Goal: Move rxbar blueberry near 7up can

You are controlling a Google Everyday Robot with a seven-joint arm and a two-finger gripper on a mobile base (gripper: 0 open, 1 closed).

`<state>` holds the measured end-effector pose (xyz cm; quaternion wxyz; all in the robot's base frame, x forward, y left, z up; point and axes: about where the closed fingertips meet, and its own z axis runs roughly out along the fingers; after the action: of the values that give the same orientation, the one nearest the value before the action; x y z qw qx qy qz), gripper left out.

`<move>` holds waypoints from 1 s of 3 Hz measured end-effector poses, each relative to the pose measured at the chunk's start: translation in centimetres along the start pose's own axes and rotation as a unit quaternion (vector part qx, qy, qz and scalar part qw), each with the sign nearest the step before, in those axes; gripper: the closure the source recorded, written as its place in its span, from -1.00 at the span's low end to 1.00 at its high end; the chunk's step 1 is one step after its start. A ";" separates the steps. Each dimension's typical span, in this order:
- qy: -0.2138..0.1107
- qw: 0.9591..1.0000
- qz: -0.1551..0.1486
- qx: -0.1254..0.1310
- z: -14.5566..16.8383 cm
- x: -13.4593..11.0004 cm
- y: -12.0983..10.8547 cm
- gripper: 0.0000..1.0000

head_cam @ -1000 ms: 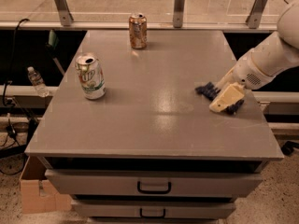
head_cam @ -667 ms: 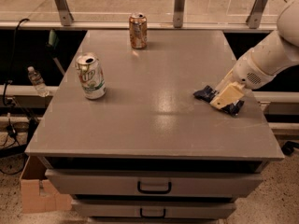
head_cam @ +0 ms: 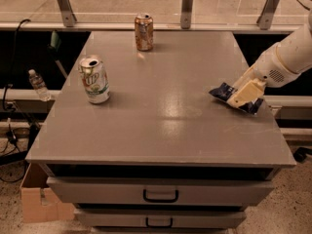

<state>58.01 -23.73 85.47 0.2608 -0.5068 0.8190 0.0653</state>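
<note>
The rxbar blueberry (head_cam: 220, 91), a flat dark navy wrapper, is at the right side of the grey table (head_cam: 161, 130), close to the right edge. My gripper (head_cam: 243, 94) reaches in from the right on a white arm and is shut on the bar's middle. The bar's ends stick out to the left and lower right of the cream fingers (head_cam: 246, 91), which hide its middle. The 7up can (head_cam: 94, 79), silver-white and green with an open top, stands upright at the left side of the table, far from the bar.
An orange-brown can (head_cam: 144, 31) stands upright at the table's back centre. A railing with metal posts (head_cam: 186, 6) runs behind the table. Drawers with handles (head_cam: 160, 196) are below the front edge. A water bottle (head_cam: 38, 85) and a cardboard box (head_cam: 34, 199) are at the left.
My gripper and the bar have shifted slightly up and to the right together. Both cans have stayed in place.
</note>
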 end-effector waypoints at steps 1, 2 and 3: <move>-0.024 0.999 -0.002 0.032 -3.7 -0.1 -1.3 1.00; -0.024 0.999 -0.002 0.031 -3.6 -0.1 -1.3 1.00; -0.034 0.999 -0.010 0.026 -2.5 -1.8 -1.6 1.00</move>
<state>59.13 -24.00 88.75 0.3026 -0.5055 0.8059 0.0586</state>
